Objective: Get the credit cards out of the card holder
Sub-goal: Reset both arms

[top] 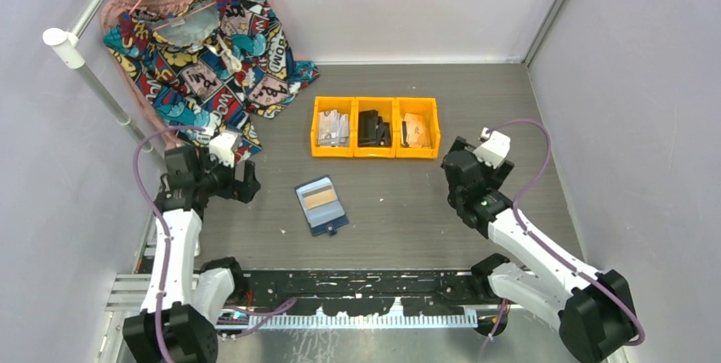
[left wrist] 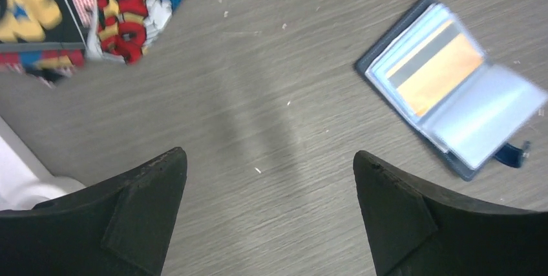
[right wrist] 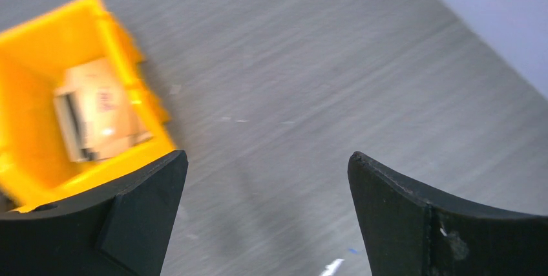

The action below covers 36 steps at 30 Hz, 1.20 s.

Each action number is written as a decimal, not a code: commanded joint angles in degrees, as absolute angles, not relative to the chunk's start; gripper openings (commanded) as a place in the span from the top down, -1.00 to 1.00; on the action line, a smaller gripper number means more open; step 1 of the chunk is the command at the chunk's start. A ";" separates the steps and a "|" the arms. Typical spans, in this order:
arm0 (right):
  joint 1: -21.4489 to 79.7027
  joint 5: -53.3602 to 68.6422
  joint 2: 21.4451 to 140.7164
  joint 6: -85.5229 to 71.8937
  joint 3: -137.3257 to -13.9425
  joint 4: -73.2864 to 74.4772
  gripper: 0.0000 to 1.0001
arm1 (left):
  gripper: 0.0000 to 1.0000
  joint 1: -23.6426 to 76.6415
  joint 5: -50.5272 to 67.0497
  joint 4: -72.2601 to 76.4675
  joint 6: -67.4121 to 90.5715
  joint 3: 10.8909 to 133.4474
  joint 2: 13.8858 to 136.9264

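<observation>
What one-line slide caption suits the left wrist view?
Open left claw over the table, card holder lying open ahead, orange card showing.

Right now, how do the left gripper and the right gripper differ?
The left gripper hovers beside the comic-print cloth, the right gripper near the right-end yellow bin. The left gripper's camera sees the open card holder with an orange card showing; the right gripper's sees only the bin, with pale items inside. Both are open, empty and above the table.
</observation>
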<state>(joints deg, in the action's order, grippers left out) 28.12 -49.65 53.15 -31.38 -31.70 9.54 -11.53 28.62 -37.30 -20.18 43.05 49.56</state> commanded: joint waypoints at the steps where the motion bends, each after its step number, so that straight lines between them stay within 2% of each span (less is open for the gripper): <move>1: 26.07 -63.77 49.91 -33.62 -27.02 9.73 -0.99 | -0.99 -14.70 27.42 -14.33 -10.76 32.85 46.53; 5: 22.74 -61.34 44.53 -26.49 -20.34 -5.35 -0.99 | -0.99 -15.12 25.81 -1.44 -8.32 22.79 44.52; 12: 14.48 -57.97 45.53 -22.05 -13.97 -16.74 -0.99 | -0.99 -15.16 27.46 23.26 -3.88 10.24 47.13; 24: 10.86 -56.31 65.72 -16.11 -14.27 -37.40 -0.99 | -0.99 -15.07 25.17 34.57 3.26 14.70 63.92; 36: 4.91 -46.15 82.88 -14.36 -14.73 -59.52 -0.99 | -0.99 -13.75 21.01 61.41 11.24 16.36 85.97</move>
